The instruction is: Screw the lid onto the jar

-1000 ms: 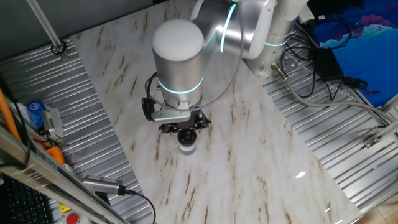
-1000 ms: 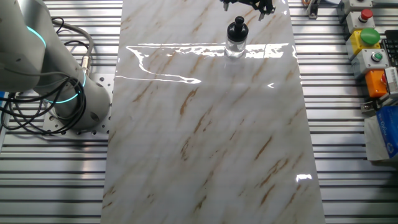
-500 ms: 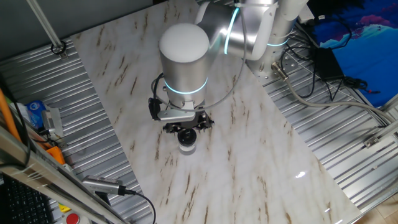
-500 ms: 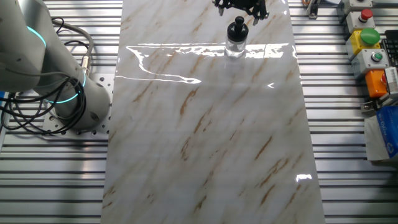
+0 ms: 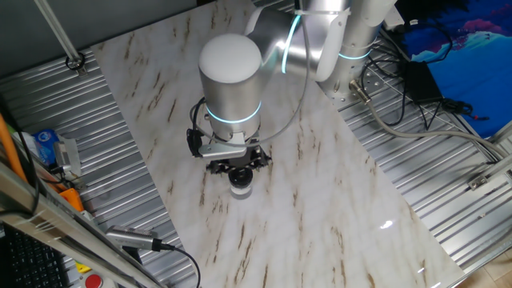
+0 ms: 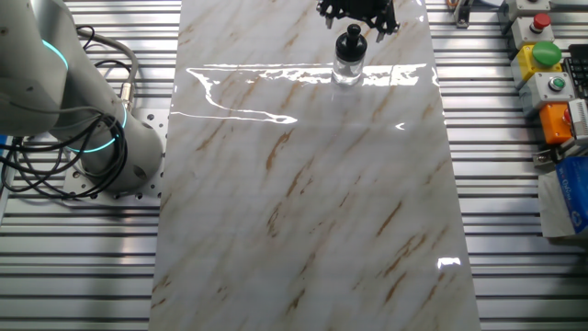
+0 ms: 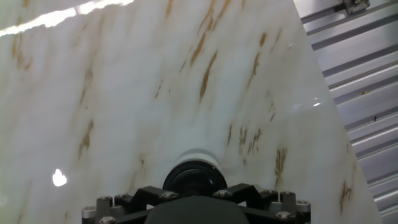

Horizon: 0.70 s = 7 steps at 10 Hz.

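Jar [image 6: 348, 69], small, clear glass, upright on the white marble-patterned tabletop [image 6: 303, 202], close to the top edge in the other fixed view. Wide bare marble lies toward 6 o'clock of it. Small round black lid [image 6: 349, 40] sits on the jar's mouth. You cannot make out anything inside the glass. Black two-finger gripper [image 6: 357, 13] hangs just above the lid; its fingers are spread wide open. Ribbed metal decking [image 6: 524, 230] flanks the tabletop at 3 and 9 o'clock. No readable writing.
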Each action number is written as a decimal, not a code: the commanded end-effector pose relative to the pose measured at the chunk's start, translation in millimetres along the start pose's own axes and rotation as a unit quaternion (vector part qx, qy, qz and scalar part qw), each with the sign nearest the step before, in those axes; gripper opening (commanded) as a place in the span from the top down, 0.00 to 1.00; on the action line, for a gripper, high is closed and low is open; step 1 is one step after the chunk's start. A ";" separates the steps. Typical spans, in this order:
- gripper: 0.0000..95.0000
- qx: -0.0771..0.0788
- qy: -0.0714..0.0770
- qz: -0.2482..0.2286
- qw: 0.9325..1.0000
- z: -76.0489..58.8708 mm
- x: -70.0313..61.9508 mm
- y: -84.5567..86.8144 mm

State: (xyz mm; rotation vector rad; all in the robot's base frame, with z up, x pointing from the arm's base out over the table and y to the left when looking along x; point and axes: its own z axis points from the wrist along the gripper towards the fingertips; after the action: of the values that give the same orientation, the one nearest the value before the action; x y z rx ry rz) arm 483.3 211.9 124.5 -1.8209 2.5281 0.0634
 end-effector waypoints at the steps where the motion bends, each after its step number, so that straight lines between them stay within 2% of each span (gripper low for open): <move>1: 0.00 -0.001 0.001 -0.002 1.000 0.8 -0.7 0.0; 7: 0.00 0.002 0.000 -0.007 1.000 11.7 -0.1 6.3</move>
State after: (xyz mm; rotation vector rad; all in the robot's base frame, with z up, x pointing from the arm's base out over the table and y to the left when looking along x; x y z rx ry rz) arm 476.9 214.0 112.3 -1.8398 2.5127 0.0573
